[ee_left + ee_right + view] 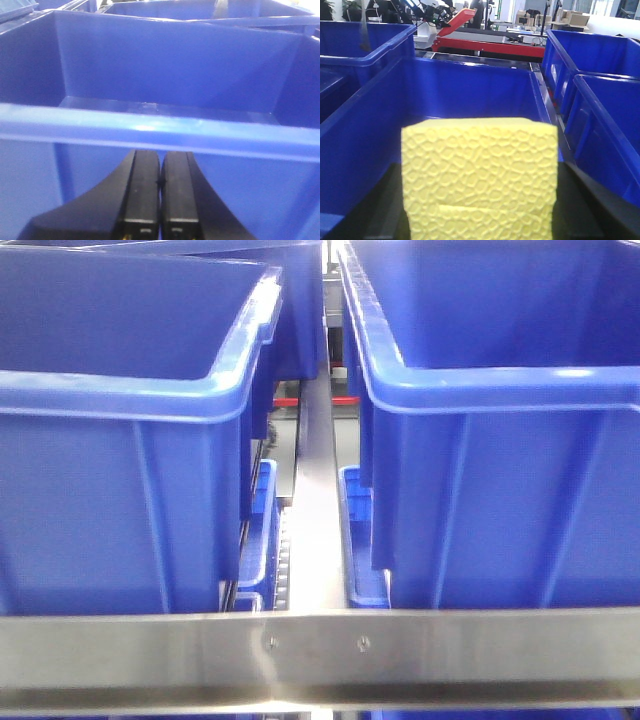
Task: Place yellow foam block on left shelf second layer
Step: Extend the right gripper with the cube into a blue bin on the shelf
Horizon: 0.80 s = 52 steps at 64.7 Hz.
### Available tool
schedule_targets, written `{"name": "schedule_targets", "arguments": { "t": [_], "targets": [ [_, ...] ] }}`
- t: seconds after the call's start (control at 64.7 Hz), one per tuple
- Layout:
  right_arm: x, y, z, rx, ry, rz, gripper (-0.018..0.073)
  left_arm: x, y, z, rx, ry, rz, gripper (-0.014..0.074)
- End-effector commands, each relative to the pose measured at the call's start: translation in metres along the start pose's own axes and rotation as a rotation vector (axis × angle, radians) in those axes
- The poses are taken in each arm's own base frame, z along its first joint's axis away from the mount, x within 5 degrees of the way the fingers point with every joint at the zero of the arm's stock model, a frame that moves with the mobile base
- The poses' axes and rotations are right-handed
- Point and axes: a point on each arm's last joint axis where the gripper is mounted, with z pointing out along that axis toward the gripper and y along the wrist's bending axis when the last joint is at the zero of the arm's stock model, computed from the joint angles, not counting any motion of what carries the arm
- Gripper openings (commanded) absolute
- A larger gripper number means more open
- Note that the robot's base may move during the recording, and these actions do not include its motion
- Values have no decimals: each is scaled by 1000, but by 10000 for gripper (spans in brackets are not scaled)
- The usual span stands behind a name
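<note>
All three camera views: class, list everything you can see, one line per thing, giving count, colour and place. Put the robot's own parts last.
foam block: one, yellow, close to the right wrist camera, in front of an open bin
bins: two large ones at the front of the front view, more behind and below, all blue
metal rail: one, silver, across the bottom of the front view
metal strip: one, silver, running away between the two front bins
machine: one, red, behind the bins in the right wrist view
cardboard boxes: a few, brown, far background, top right
left gripper: one, black, shut and empty, facing a bin wall
right gripper: one, black, shut on the foam block
</note>
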Motion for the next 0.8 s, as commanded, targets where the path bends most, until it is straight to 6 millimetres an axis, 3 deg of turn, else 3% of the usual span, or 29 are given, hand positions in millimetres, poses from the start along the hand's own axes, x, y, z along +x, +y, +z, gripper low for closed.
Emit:
{"name": "schedule_targets", "arguments": {
  "t": [0.0, 0.788],
  "targets": [
    [-17, -2, -2, 21, -105, -7, 288, 1, -1, 1, 18, -52, -6, 136],
    [-17, -2, -2, 22, -107, -7, 288, 1, -1, 1, 18, -52, -6, 136]
  ]
}}
